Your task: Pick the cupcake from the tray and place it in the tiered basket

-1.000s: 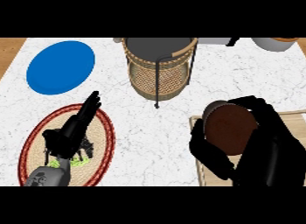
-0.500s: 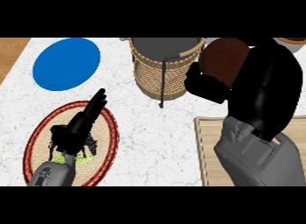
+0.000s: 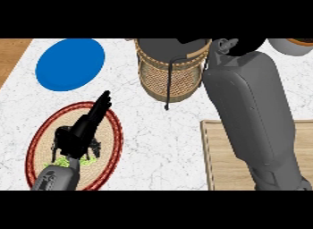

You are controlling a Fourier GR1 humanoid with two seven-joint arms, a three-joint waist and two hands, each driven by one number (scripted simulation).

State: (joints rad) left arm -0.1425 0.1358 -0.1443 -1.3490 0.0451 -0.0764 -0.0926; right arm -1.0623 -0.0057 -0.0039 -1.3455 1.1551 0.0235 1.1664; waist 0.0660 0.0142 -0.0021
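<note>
i judge the task to be late in its course: my right arm (image 3: 251, 112) reaches from the wooden tray (image 3: 215, 156) up to the top of the tiered basket (image 3: 169, 67), and the visible part of the tray is bare. the right hand (image 3: 235, 44) is mostly cut off at the top edge, so i cannot tell its state, and i cannot see the cupcake at all; probably it is in that hand or in the basket. releasing and withdrawing seem left. my left hand (image 3: 86, 127) rests with straight fingers over the woven red-rimmed plate (image 3: 113, 147). i count one basket, one tray, one blue plate (image 3: 70, 62), one woven plate, one bowl (image 3: 298, 44) at the corner.
</note>
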